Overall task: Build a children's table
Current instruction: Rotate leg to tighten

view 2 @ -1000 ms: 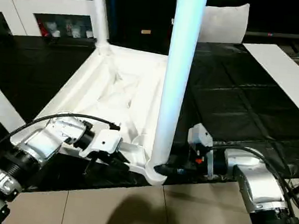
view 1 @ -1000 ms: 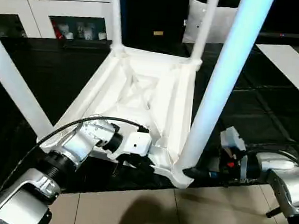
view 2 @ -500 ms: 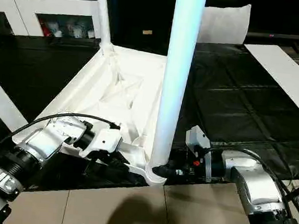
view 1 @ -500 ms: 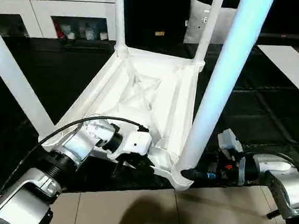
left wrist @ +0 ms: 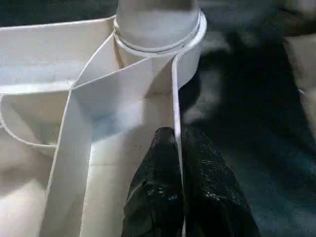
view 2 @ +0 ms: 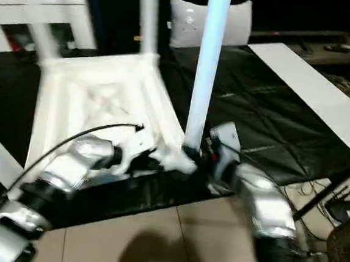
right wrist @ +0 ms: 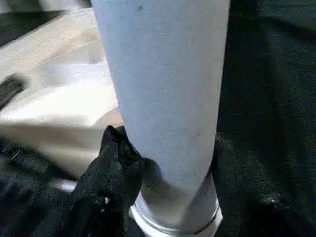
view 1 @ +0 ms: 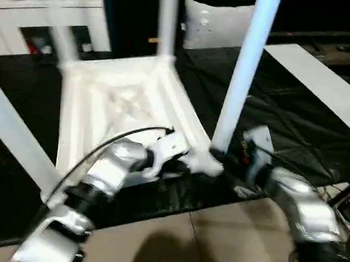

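The children's table lies upside down on the black cover, its ribbed white tabletop (view 1: 113, 104) facing up. Its white legs stand in the corner sockets. The nearest leg (view 1: 245, 69) rises from the front right corner socket (left wrist: 158, 34). My left gripper (left wrist: 177, 143) is shut on the tabletop's thin rim wall just beside that socket, one black finger (left wrist: 153, 187) on each side. My right gripper (right wrist: 168, 148) is shut around the base of that leg (right wrist: 163, 84), with one black finger (right wrist: 111, 163) pressed against its side.
The black-covered work surface (view 1: 280, 116) ends just in front of the table, with tan floor (view 1: 214, 245) below. A white board (view 1: 326, 83) lies at the right, a white cushion (view 1: 215, 24) behind, and a white cabinet (view 1: 57, 4) at the back left. Cables (view 2: 334, 206) hang at the right.
The whole picture has swung, so the camera moved. My right gripper's fingers have closed in on the base of the near leg. The left gripper keeps its hold on the rim.
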`<state>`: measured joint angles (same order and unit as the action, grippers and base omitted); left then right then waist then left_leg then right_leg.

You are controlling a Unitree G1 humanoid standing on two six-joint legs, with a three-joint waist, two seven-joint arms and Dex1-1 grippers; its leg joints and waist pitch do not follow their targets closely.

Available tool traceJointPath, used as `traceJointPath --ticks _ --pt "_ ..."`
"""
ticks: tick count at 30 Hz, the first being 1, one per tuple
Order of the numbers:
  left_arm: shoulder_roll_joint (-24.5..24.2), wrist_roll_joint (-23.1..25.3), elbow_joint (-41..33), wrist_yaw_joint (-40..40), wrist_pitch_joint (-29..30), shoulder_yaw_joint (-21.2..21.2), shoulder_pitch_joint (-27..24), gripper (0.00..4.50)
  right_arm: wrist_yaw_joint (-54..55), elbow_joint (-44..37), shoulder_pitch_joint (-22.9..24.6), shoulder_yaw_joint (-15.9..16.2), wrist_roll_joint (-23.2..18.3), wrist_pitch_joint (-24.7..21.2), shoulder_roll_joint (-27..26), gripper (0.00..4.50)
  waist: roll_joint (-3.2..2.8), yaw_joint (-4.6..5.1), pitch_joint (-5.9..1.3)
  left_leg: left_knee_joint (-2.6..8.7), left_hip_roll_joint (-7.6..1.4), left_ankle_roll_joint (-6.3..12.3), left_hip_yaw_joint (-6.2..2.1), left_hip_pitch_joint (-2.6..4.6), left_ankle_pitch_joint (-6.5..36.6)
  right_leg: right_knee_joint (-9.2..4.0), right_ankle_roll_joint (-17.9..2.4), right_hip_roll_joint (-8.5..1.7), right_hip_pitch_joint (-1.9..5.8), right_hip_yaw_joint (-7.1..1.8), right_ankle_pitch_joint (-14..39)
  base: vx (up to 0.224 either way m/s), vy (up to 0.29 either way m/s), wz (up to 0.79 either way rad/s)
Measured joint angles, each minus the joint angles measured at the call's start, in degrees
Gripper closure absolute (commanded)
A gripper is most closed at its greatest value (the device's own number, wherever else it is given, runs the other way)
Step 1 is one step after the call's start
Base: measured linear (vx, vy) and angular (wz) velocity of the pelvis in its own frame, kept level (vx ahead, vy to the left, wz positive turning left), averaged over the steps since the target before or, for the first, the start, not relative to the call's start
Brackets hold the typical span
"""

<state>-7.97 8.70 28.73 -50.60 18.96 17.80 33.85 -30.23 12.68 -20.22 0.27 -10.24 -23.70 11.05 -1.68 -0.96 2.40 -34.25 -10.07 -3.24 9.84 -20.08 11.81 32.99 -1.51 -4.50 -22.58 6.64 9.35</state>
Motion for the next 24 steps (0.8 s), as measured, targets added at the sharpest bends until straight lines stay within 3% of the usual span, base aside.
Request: traceJointPath --ticks 4,5,6,13,19,24 --pt "2.4 0.4 0.0 4.8 2.2 -0.7 0.5 4.5 6.5 1.8 -1.8 -0.6 1.6 1.0 -3.0 2.57 0.19 -0.15 -0.05 0.2 -0.01 0.05 -0.03 -0.13 0.0 0.09 -0.1 0.01 -0.18 0.03 0.0 0.0 0.0 0.0" --pt "2.5 0.4 0.0 5.0 2.2 -0.7 0.6 4.5 6.8 2.1 -1.8 -0.7 1.7 1.7 -3.1 2.02 0.18 -0.31 -0.05 0.31 -0.01 0.07 -0.03 -0.18 0.0 0.1 -0.1 0.01 -0.24 0.05 -0.1 0.0 0.0 0.0" --pt "2.5 0.5 0.0 5.0 2.1 -0.7 0.7 4.5 6.7 2.3 -1.8 -0.9 1.7 2.0 -3.2 2.02 0.18 -0.49 -0.05 0.37 -0.01 0.21 -0.03 -0.18 0.0 0.1 -0.1 0.02 -0.27 0.05 -0.1 0.0 0.0 0.0" --pt "1.8 0.3 -0.9 1.6 -0.5 1.8 0.4 4.5 0.9 3.2 -1.2 -2.2 -0.6 5.1 -0.5 1.41 0.15 -2.77 -0.06 0.44 -0.02 0.39 -0.04 -0.4 0.0 0.1 -0.4 0.01 -0.46 0.08 -0.1 0.0 0.0 0.0" --pt "-0.8 0.0 -0.1 -1.6 -5.3 2.9 0.1 4.5 -9.2 2.0 2.1 -1.2 -2.6 7.6 5.3 0.89 0.14 -3.98 -0.07 0.35 -0.01 0.32 -0.02 -0.27 0.0 0.11 -0.2 -0.02 -0.37 0.07 0.0 0.0 0.0 0.0" --pt "-6.4 -1.4 1.4 -11.0 -13.1 4.6 0.1 4.5 -23.7 0.5 3.7 0.4 -3.7 9.9 15.1 0.58 0.14 -4.41 -0.07 0.35 -0.02 0.27 -0.03 -0.03 0.1 0.12 -0.1 -0.01 -0.14 0.07 0.0 0.0 0.0 0.0"
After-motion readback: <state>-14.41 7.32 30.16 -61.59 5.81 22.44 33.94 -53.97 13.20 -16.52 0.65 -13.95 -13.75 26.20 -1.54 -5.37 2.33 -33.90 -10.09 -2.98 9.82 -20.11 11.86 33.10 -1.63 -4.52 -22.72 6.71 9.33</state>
